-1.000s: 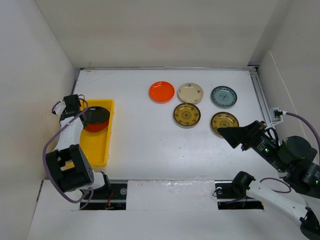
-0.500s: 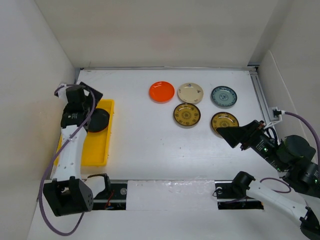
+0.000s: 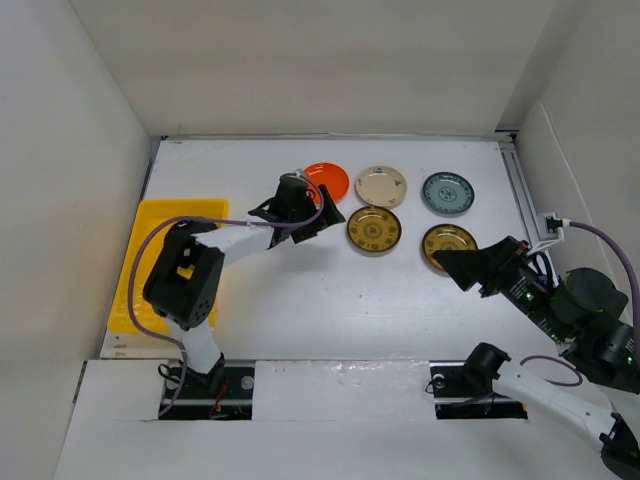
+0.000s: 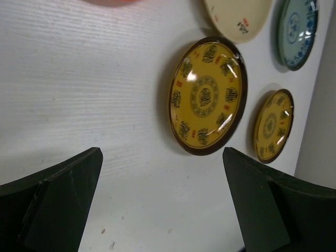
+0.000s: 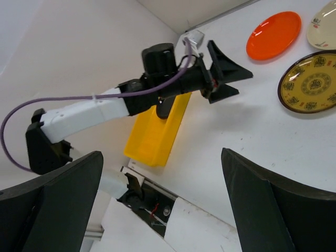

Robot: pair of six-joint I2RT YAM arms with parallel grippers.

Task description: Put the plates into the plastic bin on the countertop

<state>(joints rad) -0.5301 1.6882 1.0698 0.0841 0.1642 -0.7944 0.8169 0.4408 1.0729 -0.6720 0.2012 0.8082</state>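
Our left end effector [image 3: 298, 215] hangs spread wide and empty above the table [image 3: 300, 290], just beside the orange plate [image 3: 337, 178] and the nearer brown-gold plate [image 4: 207, 94]. Our right end effector [image 3: 465, 268] is equally released, holding nothing, and is held high above the table, well clear of the second brown-gold plate [image 3: 449, 243].

Five plates lie flat in a cluster at the middle and right of the table: those three, the cream plate [image 3: 381, 186] and the teal-grey plate [image 3: 447, 193]. The yellow bin [image 3: 140, 215] waits well apart at the left.

What worries us is the grasp. These dishes are shallow with low rims, so a finger coming down slightly off could skid a plate into its neighbour rather than catch the edge; the cream and brown-gold plates sit very near each other. Both arms are aimed at the same cluster, so a collision seems possible if both reach in.

Our left arm [image 3: 185, 275] covers much of the bin, so we cannot tell what it holds.
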